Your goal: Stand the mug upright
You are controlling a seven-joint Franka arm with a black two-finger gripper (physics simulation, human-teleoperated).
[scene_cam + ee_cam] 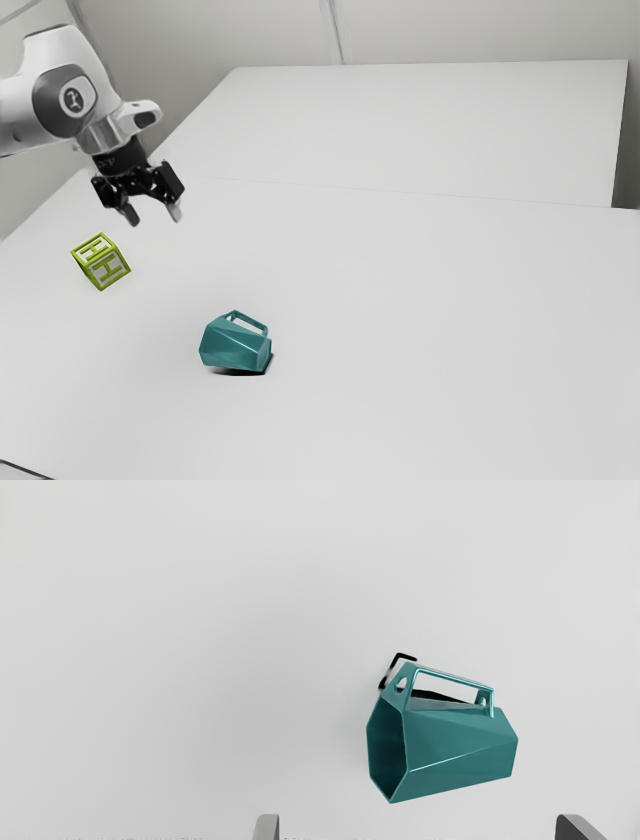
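Note:
My gripper (154,214) is raised over the table in the exterior view, apart from the mug and nearer that view's upper left. A teal faceted mug (234,345) lies on its side on the table, its handle uppermost. In the wrist view the mug (455,745) shows its dark open mouth at one end and its angular handle along one side. The gripper (417,827) stands open there, fingertips wide apart, with nothing held between them.
A yellow-green block with a letter H (101,262) rests on the white table (420,300), below the gripper in the exterior view. Pale walls stand behind the table.

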